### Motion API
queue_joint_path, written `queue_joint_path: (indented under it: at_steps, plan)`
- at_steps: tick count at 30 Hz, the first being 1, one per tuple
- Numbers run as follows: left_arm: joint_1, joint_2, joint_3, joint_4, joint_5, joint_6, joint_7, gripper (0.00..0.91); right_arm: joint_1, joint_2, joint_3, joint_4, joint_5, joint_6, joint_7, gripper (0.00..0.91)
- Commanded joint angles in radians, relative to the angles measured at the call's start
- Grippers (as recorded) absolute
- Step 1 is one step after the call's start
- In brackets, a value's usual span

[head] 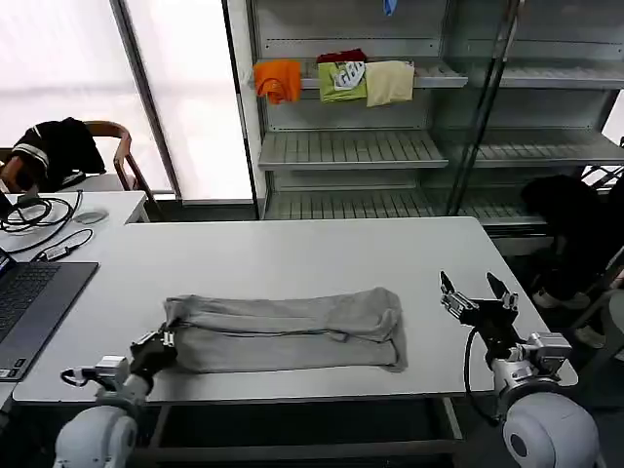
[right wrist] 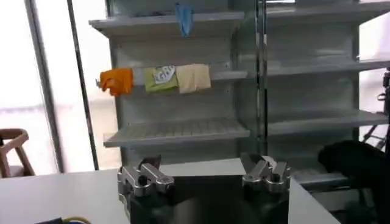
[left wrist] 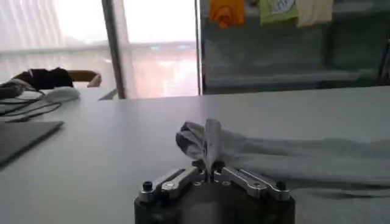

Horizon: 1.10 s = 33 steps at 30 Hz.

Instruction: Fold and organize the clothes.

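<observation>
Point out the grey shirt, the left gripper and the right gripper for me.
grey shirt (head: 292,327): head view, middle of the folded cloth.
left gripper (head: 162,343): head view, fingertips pinching the shirt's end.
right gripper (head: 477,292): head view, gap between open fingers.

White worktop (head: 292,258). Laptop (head: 29,302), cables (head: 39,210) and mouse (head: 91,215) at its left end. Chair (head: 117,146) draped with black garment (head: 58,146). Grey shelving (head: 351,146) behind, carrying orange (head: 278,78), green (head: 343,80) and cream (head: 390,82) folded garments.
</observation>
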Motion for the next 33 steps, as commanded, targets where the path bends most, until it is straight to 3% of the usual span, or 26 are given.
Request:
queue_joint_path:
  at_steps: [1, 6, 10, 21, 33]
  plan:
    - [0.012, 0.313, -0.276, 0.1, -0.087, -0.008, 0.027, 0.02, 0.01, 0.0, -0.008, -0.005, -0.001, -0.001, 0.001, 0.907]
    - [-0.003, 0.389, -0.321, 0.17, -0.102, -0.009, 0.031, 0.02, 0.008, 0.002, -0.008, -0.009, -0.001, 0.001, 0.003, 0.907]
    - [-0.008, 0.395, -0.314, 0.153, -0.107, -0.005, 0.034, 0.02, 0.009, 0.008, -0.009, -0.01, -0.006, 0.001, 0.003, 0.907]
    - [-0.013, 0.311, -0.171, 0.023, -0.04, -0.004, 0.013, 0.02, -0.026, 0.022, 0.0, -0.009, -0.027, 0.01, 0.003, 0.907]
    - [-0.007, 0.149, 0.147, -0.131, 0.085, 0.047, -0.05, 0.02, -0.05, 0.045, 0.009, -0.005, -0.047, 0.016, 0.003, 0.907]
